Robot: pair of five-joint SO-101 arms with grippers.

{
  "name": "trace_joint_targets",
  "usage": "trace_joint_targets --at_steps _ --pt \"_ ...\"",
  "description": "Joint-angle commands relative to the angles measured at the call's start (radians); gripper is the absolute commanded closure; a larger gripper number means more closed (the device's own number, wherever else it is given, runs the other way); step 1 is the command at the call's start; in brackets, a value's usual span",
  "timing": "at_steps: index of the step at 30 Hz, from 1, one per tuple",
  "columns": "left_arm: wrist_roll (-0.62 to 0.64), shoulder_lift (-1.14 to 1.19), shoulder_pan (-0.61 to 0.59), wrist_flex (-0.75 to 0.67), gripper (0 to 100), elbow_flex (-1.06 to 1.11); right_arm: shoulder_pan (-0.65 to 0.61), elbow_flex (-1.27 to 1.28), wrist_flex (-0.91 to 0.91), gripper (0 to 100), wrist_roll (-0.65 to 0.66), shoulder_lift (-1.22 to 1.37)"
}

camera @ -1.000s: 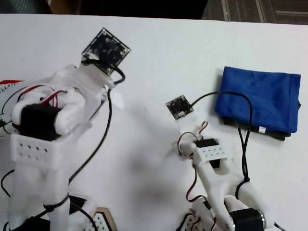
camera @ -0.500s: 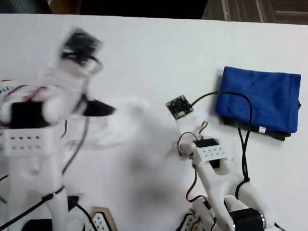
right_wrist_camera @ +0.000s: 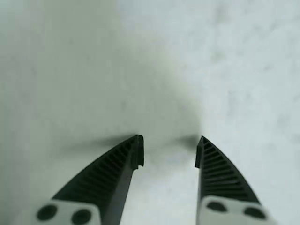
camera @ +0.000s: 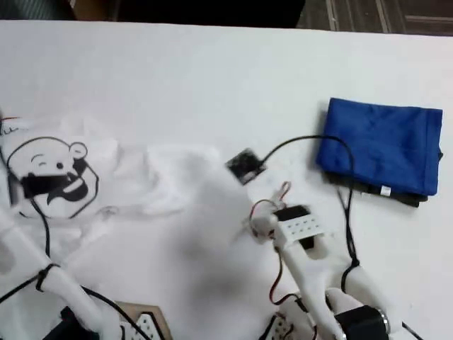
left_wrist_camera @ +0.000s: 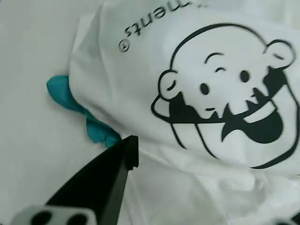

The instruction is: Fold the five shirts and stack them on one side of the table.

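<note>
The white table (camera: 233,78) spans the high view, with a dark strip of room beyond its far edge. The white shirt (camera: 106,184), printed with a cartoon face, lies crumpled and unfolded, well apart from the folded blue shirt (camera: 379,145) and toward the opposite side of the table. The blue shirt rests on a folded dark shirt (camera: 403,198), whose edge shows at its near side. A teal cloth (left_wrist_camera: 77,110) peeks from under the white shirt, far from the blue shirt. The right pincer (right_wrist_camera: 168,150) hangs with its jaws apart over bare table, between the blue shirt and the white one. The left pincer (left_wrist_camera: 123,164) is above the white shirt; I cannot tell whether it is apart or together.
</note>
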Motion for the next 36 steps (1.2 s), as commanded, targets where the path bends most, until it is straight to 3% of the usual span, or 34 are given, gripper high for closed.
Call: trace_joint_targets --at_steps 1,4,9,15,26,36 --pt "-0.008 -0.029 -0.094 -0.091 43 0.091 -0.185 -0.083 0.113 81.1 0.008 -0.038" --pt "-0.008 -0.029 -0.173 -0.132 43 0.147 -0.325 -0.175 0.182 81.1 0.002 -0.033" --pt "-0.011 -0.023 -0.27 -0.147 43 0.162 -0.435 -0.331 0.24 81.1 0.002 -0.03" --pt "-0.267 -0.021 -0.285 -0.095 43 0.176 -0.467 -0.528 0.268 81.2 0.002 0.031" --pt "-0.313 -0.031 -0.287 -0.034 43 0.174 -0.544 -0.999 0.381 81.2 0.0 0.63" --pt "-0.316 -0.031 -0.288 -0.034 43 0.174 -0.579 -1.297 0.475 84.1 0.0 0.905"
